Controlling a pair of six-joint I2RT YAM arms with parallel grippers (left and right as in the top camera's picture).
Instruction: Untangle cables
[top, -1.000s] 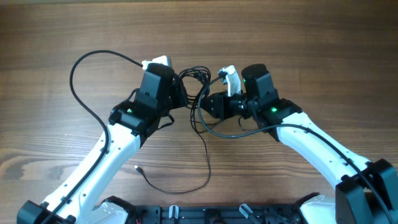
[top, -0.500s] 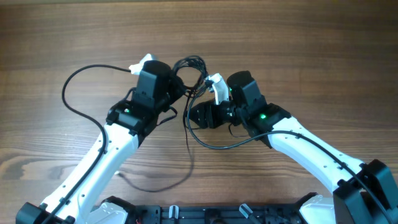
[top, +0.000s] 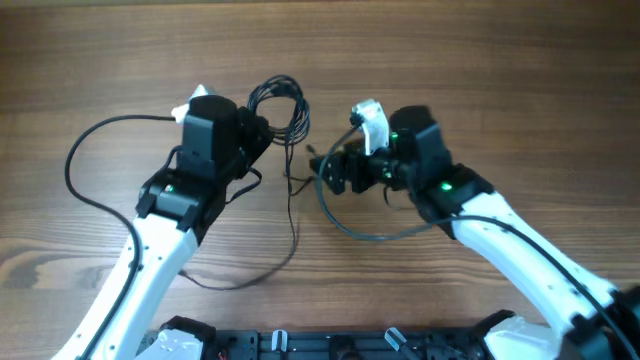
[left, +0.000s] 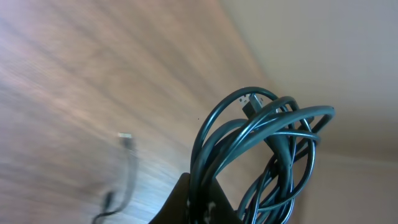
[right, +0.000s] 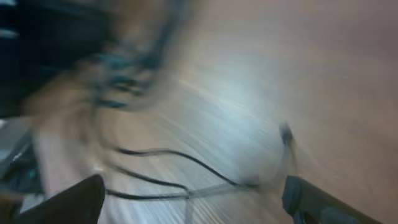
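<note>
The cables are thin dark cords. A coiled bunch of them (top: 280, 103) hangs from my left gripper (top: 257, 132), which is shut on it. In the left wrist view the coil (left: 267, 143) rises from between the dark fingers (left: 186, 202), with a small plug at its top. One strand (top: 292, 205) trails down from the bunch to a loop near the front. My right gripper (top: 320, 168) stands open to the right of that strand. Its fingers (right: 68, 202) are wide apart in the blurred right wrist view, over loose strands (right: 186, 186) on the wood, holding nothing.
Thicker black arm cables arc out from each wrist: a big loop on the left (top: 75, 165) and one under the right arm (top: 370, 233). A loose plug end (left: 126, 138) lies on the wooden table (top: 480, 60). The arm bases sit at the front edge.
My left gripper has carried the coil leftward, away from the right gripper. The right gripper's jaws have spread wide and it has shifted slightly. The trailing strand has slid left.
</note>
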